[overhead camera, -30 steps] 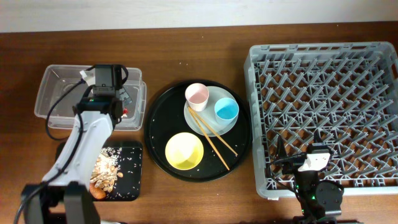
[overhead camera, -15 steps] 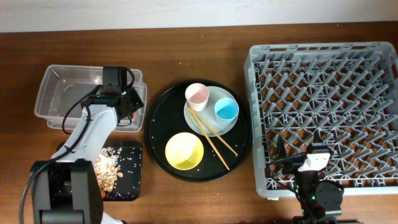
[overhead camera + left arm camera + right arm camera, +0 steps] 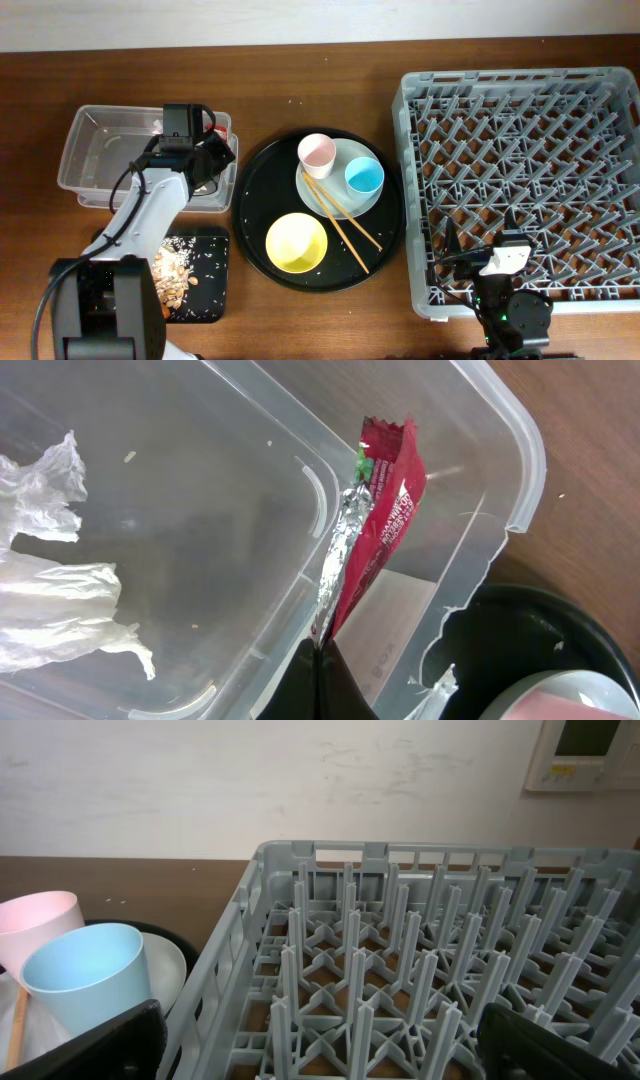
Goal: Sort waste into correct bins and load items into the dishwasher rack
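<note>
My left gripper (image 3: 213, 152) is shut on the lower end of the red snack wrapper (image 3: 385, 520), held upright inside the right end of the clear tub (image 3: 90, 122). The crumpled white tissue (image 3: 50, 590) lies in the same tub (image 3: 520, 460). Beige food scraps with rice (image 3: 172, 272) lie on the flat black tray (image 3: 212, 300). My right gripper (image 3: 330, 1055) is open and empty over the front left corner of the grey rack (image 3: 520, 82). The pink-lined cup (image 3: 317, 153), blue cup (image 3: 364, 176) and chopsticks (image 3: 345, 225) rest on the grey-blue plate (image 3: 335, 203); the yellow bowl (image 3: 296, 243) is beside it.
The dishes sit on a big round black tray (image 3: 258, 190) between the tub and the rack. The tub's near right rim is cracked (image 3: 455, 630). The rack's upright pegs (image 3: 400, 960) fill the right wrist view, with the blue cup (image 3: 85, 980) at its left.
My left gripper has moved right along the tub to its right end, carrying the red wrapper with it. The right arm has not moved.
</note>
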Available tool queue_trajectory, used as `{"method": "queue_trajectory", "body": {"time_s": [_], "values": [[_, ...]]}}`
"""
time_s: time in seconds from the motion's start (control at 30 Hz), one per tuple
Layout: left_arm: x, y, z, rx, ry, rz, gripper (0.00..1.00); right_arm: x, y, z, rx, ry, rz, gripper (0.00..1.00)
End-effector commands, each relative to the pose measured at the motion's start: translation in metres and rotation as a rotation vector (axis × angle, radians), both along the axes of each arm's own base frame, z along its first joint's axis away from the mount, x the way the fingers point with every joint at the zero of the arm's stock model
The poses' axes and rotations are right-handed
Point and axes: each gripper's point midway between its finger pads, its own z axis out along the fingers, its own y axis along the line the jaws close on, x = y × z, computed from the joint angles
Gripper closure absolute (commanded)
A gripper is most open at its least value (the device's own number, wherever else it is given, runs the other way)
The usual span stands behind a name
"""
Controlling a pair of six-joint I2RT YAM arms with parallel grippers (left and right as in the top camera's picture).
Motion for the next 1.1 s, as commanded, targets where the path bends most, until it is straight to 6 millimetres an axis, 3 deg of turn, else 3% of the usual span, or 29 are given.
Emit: {"method": "queue_trajectory", "body": {"time_s": [0.0,0.17,0.27,0.37,0.5,0.53,0.63,0.67,0.73,0.77,0.8,0.9,1.07], "values": [[0.004,-0.014,0.006,-0.106,-0.018,0.006,0.99,0.0,0.0,-0.003,0.004,0.007,-0.003,0.02],[0.011,-0.006,0.011,-0.109,-0.051,0.022,0.99,0.0,0.0,-0.003,0.004,0.007,-0.003,0.02],[0.01,0.015,0.012,-0.108,-0.047,0.069,0.96,0.0,0.0,-0.003,0.004,0.007,-0.003,0.02],[0.007,0.026,0.021,-0.107,-0.06,0.095,0.75,0.0,0.0,-0.003,0.004,0.007,-0.003,0.02],[0.006,0.028,0.047,-0.098,-0.12,0.084,0.19,0.0,0.0,-0.003,0.004,0.007,-0.003,0.02],[0.005,0.028,0.056,-0.098,-0.142,0.082,0.16,0.0,0.0,-0.003,0.004,0.007,-0.003,0.02],[-0.004,0.024,0.094,-0.075,-0.224,0.018,0.15,0.0,0.0,-0.003,0.004,0.007,-0.003,0.02],[-0.016,0.02,0.111,-0.048,-0.247,-0.04,0.14,0.0,0.0,-0.003,0.004,0.007,-0.003,0.02],[-0.037,0.005,0.122,-0.079,-0.236,-0.141,0.14,0.0,0.0,-0.003,0.004,0.007,-0.003,0.02],[-0.046,0.0,0.124,-0.104,-0.22,-0.157,0.14,0.0,0.0,-0.003,0.004,0.007,-0.003,0.02],[-0.056,-0.002,0.122,-0.116,-0.188,-0.16,0.06,0.0,0.0,-0.003,0.004,0.007,-0.003,0.02],[-0.093,-0.004,0.098,-0.138,-0.01,-0.148,0.01,0.0,0.0,-0.003,0.004,0.007,-0.003,0.02],[-0.112,-0.017,0.092,-0.189,0.063,-0.209,0.02,0.0,0.0,-0.003,0.004,0.007,-0.003,0.02]]}}
